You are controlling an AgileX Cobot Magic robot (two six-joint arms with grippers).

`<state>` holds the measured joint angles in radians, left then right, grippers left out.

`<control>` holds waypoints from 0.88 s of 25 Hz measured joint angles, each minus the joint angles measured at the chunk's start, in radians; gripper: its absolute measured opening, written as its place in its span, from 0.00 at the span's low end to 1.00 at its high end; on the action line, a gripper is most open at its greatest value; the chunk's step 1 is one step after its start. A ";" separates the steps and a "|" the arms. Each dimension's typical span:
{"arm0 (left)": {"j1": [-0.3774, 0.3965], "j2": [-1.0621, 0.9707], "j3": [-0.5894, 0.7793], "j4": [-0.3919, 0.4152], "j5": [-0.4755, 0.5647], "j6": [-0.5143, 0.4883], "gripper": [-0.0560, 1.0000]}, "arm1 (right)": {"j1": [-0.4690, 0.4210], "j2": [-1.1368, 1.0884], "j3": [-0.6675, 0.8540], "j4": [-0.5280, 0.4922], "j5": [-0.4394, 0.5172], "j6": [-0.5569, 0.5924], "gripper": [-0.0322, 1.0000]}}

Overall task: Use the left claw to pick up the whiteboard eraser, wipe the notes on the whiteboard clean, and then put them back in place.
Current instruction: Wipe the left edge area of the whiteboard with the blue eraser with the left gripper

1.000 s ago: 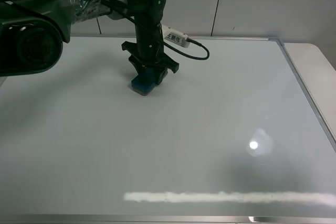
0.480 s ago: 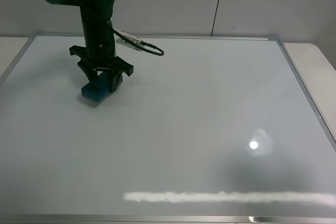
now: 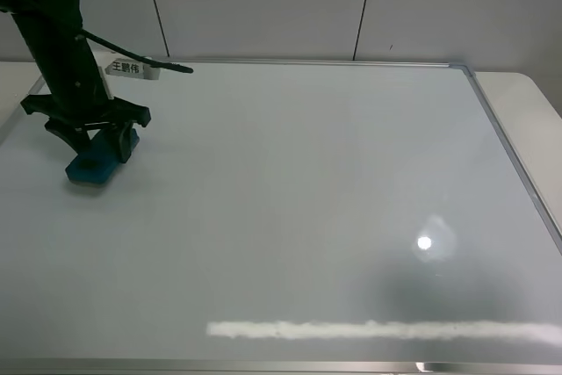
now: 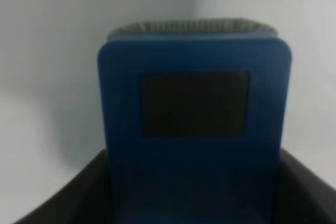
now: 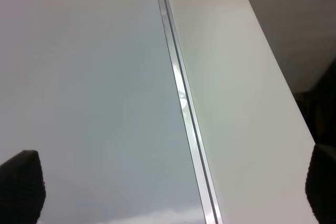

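The whiteboard fills most of the exterior high view. No red notes show on it. The left claw is at the board's far left, pointing down, shut on the teal-blue whiteboard eraser, which rests on the board. In the left wrist view the eraser sits between the black fingers, one dark patch showing. The right gripper is open and empty above the board's right frame; it does not show in the exterior high view.
A white label tag and black cable hang off the left arm. The white table shows right of the board and also in the right wrist view. A glare stripe lies near the front edge.
The left claw has slid left across the board with the eraser in it, from the upper middle to the far left edge. The board's surface looks the same.
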<state>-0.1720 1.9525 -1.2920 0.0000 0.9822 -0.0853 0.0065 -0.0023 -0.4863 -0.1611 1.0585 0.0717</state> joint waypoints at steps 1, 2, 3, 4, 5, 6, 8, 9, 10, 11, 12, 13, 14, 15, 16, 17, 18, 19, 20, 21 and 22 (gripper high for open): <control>0.020 -0.007 0.016 0.000 -0.010 0.000 0.58 | 0.000 0.000 0.000 0.000 0.000 0.000 0.99; 0.039 -0.011 0.030 0.000 -0.021 0.000 0.58 | 0.000 0.000 0.000 0.000 0.000 0.000 0.99; 0.057 -0.013 0.040 0.000 -0.035 0.000 0.58 | 0.000 0.000 0.000 0.000 0.000 0.000 0.99; 0.071 -0.014 0.051 0.000 -0.051 0.000 0.58 | 0.000 0.000 0.000 0.000 0.000 0.000 0.99; 0.083 -0.014 0.065 0.000 -0.076 0.000 0.58 | 0.000 0.000 0.000 0.000 0.000 0.000 0.99; 0.090 -0.014 0.075 0.000 -0.095 0.000 0.58 | 0.000 0.000 0.000 0.000 0.000 0.000 0.99; 0.093 -0.014 0.083 0.000 -0.134 -0.001 0.58 | 0.000 0.000 0.000 0.000 0.000 0.000 0.99; 0.092 -0.014 0.083 0.000 -0.146 -0.001 0.58 | 0.000 0.000 0.000 0.000 0.000 0.000 0.99; 0.089 -0.014 0.083 0.000 -0.160 0.001 0.58 | 0.000 0.000 0.000 0.000 0.000 0.000 0.99; 0.085 -0.014 0.083 0.000 -0.170 0.007 0.58 | 0.000 0.000 0.000 0.000 0.000 0.000 0.99; 0.079 -0.014 0.083 0.000 -0.176 0.015 0.58 | 0.000 0.000 0.000 0.000 0.000 0.000 0.99; 0.070 -0.014 0.083 0.000 -0.179 0.029 0.58 | 0.000 0.000 0.000 0.000 0.000 0.000 0.99; 0.061 -0.014 0.083 0.000 -0.180 0.045 0.58 | 0.000 0.000 0.000 0.000 0.000 0.000 0.99; 0.055 -0.014 0.083 0.000 -0.181 0.060 0.58 | 0.000 0.000 0.000 0.000 0.000 0.000 0.99; 0.048 -0.014 0.083 0.000 -0.183 0.077 0.58 | 0.000 0.000 0.000 0.000 0.000 0.000 0.99; 0.044 -0.014 0.083 0.000 -0.183 0.085 0.58 | 0.000 0.000 0.000 0.000 0.000 0.000 0.99; 0.042 -0.014 0.083 0.000 -0.183 0.092 0.58 | 0.000 0.000 0.000 0.000 0.000 0.000 0.99; 0.042 -0.014 0.083 0.000 -0.183 0.092 0.58 | 0.000 0.000 0.000 0.000 0.000 0.000 0.99; 0.042 -0.014 0.083 0.000 -0.183 0.096 0.58 | 0.000 0.000 0.000 0.000 0.000 0.000 0.99; 0.042 -0.014 0.083 0.000 -0.183 0.097 0.58 | 0.000 0.000 0.000 0.000 0.000 0.000 0.99; 0.042 -0.014 0.083 0.000 -0.183 0.098 0.58 | 0.000 0.000 0.000 0.000 0.000 0.000 0.99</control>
<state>-0.1296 1.9388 -1.2095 0.0000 0.7989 0.0125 0.0065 -0.0023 -0.4863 -0.1611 1.0585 0.0717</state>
